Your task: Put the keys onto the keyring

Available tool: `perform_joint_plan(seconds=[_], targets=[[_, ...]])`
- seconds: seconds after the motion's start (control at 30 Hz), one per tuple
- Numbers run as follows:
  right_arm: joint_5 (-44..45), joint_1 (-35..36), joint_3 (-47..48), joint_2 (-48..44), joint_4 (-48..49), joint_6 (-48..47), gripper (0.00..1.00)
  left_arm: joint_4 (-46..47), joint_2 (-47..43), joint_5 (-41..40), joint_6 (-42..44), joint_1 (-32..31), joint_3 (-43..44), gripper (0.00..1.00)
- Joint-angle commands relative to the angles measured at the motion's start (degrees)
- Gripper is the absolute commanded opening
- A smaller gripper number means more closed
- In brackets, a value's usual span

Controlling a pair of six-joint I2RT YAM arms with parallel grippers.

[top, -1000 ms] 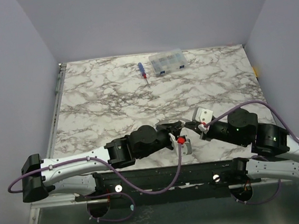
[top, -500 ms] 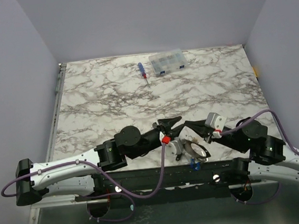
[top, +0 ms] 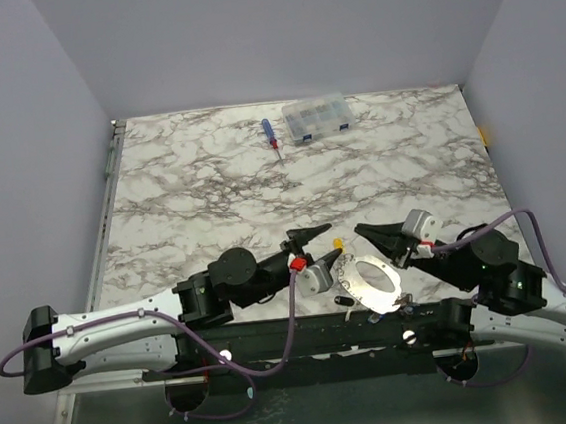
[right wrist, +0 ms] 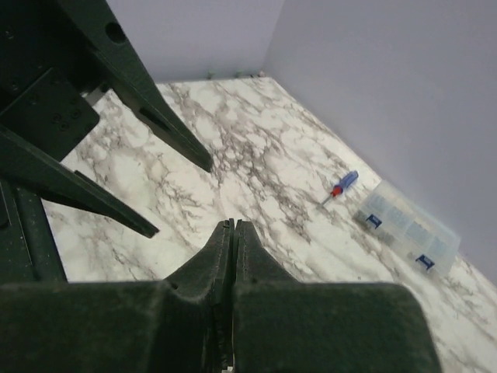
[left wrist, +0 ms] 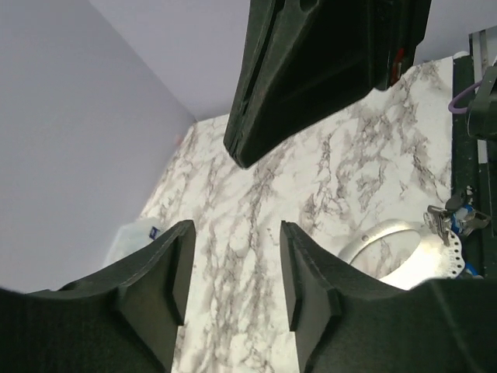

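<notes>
Left gripper (left wrist: 233,260): spread, nothing held.
Right gripper (right wrist: 233,228): clenched, seemingly empty.
Risk: keyring (top: 370,277) may be nudged off the table (top: 210,179) edge.

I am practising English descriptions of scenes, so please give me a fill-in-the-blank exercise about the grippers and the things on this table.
1. The left gripper is ___ and holds nothing.
2. The right gripper is fully ___.
3. The keyring lies on the table, held by ___ gripper.
4. In the top view, the screwdriver lies to the ___ of the clear box.
Missing words: open; shut; neither; left.
</notes>
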Motion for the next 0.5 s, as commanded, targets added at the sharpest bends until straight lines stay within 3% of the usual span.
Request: perform_joint_plan(seconds=[0.0, 0.07, 0.23, 0.37, 0.47], targets=[[9.4, 0.16, 2.06, 1.04, -8.88, 9.16, 0.04, 3.01, -3.46, -7.28, -10.93, -0.15, -6.05, 0.57], [14.17, 0.16, 2.63, 2.7, -11.99, 15.21, 0.11, 4.56, -4.05, -12.5, -17.21, -0.15, -8.49, 0.66], [25.84, 0.21, 3.37, 7.88, -19.55, 35.12, 0.47, 3.03, -2.25, -21.32, -28.36, -0.08, -10.32, 0.71], [30.29, 0.08, 4.96, 13.74, -28.25, 50.21, 0.57, -1.47, 3.69, -27.56, -38.79, 0.54, -5.4, 0.72], [22.9, -3.62, 6.34, 19.93, -32.06, 54.55, 0.59, -10.56, 10.36, -28.08, -48.87, 5.55, 2.04, 0.67]])
